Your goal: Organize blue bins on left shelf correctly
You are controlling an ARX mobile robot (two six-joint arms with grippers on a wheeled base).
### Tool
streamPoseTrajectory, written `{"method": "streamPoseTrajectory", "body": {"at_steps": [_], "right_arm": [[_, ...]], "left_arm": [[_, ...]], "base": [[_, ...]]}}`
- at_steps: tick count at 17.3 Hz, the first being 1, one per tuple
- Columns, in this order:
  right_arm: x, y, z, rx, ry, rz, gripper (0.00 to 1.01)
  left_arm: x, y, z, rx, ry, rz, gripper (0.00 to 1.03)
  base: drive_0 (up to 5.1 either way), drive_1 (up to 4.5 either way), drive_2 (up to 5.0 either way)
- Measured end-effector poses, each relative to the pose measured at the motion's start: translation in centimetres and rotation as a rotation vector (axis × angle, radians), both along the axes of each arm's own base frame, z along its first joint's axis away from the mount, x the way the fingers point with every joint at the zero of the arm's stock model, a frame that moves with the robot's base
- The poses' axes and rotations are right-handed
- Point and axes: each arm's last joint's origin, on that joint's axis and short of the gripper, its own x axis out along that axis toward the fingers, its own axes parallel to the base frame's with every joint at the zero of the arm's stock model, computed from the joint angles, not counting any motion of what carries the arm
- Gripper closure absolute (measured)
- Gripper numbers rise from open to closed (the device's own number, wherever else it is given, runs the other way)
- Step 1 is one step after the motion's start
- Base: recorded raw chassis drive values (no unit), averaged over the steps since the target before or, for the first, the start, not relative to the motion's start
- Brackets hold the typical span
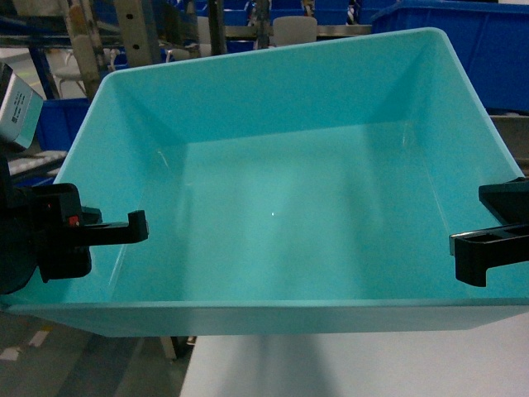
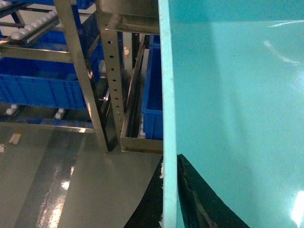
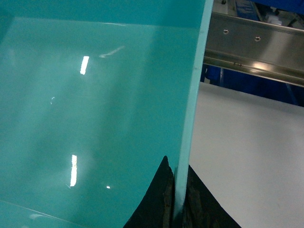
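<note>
The turquoise bin (image 1: 281,207) was held up in front of the robot, filling most of the head view, with the near edge of the white bench (image 1: 355,364) showing below it. The left tool (image 1: 124,230) was clamped on the bin's left wall and the right tool (image 1: 488,248) on its right wall; each wrist view showed the thin rim pinched between dark fingers (image 3: 166,199).

The step in hand looked like carrying the bin across to the left shelf (image 2: 111,80), whose steel posts and roller tracks stood just beyond the bin's left wall in the left wrist view, with darker blue bins (image 2: 42,88) already on its tiers. To do it well, both arms would need to travel together at one pace, keeping the spacing between the tools constant so the sloping walls neither flex nor slip. The rim would need to clear the shelf's front rail before lowering, and the base should land flat on the rollers.

The bin opened upward, tipped towards the camera, its floor plainly visible. Its rim was slanted, with the far right corner sitting higher in the view than the far left. Its long axis appeared to run left to right, between the two tools.
</note>
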Motion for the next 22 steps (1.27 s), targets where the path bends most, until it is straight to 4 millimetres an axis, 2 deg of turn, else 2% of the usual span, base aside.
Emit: {"method": "streamPoseTrajectory", "body": {"at_steps": [22], "right_arm": [[0.0,0.0,0.0,-0.001,0.0,0.0,0.99]], "left_arm": [[-0.01,0.0,0.0,0.0,0.0,0.0,0.98]], "base": [[-4.7,3.85,0.9]]}}
